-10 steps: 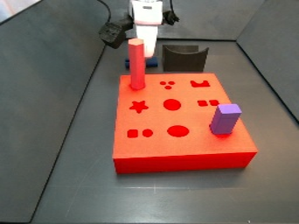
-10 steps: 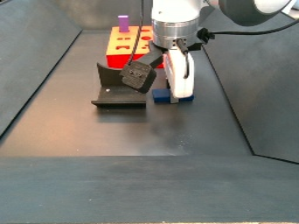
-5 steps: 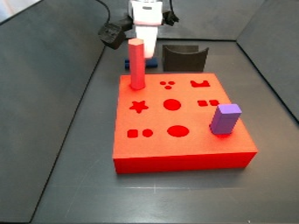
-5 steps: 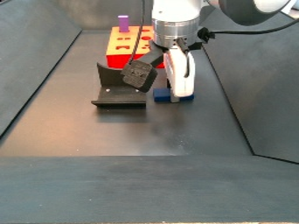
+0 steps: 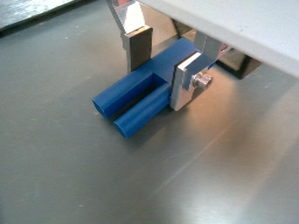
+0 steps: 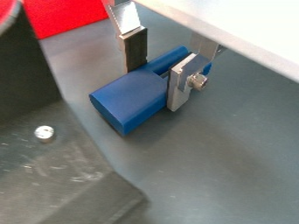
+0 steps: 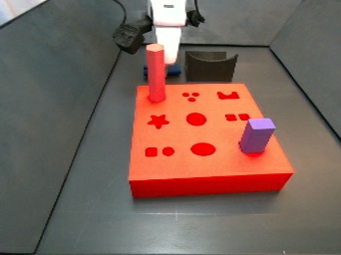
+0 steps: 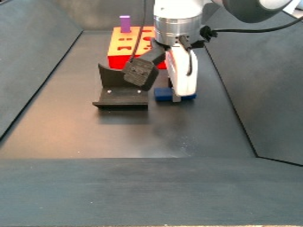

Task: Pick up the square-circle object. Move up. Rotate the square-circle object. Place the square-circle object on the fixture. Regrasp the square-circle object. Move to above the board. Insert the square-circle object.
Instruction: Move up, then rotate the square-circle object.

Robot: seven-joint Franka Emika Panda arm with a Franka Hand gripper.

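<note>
Jaws straddle square-circle object (image 5: 140, 101); gripper (image 5: 163, 63) low at floor.

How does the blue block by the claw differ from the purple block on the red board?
The blue block lies flat on the floor; the purple block stands upright on the red board. The claw straddles the blue block; nothing is near the purple one. Both are small, solid-coloured pieces.

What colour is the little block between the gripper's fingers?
Blue; the block lies on the floor between the gripper fingers, clearest in a wrist view.
</note>
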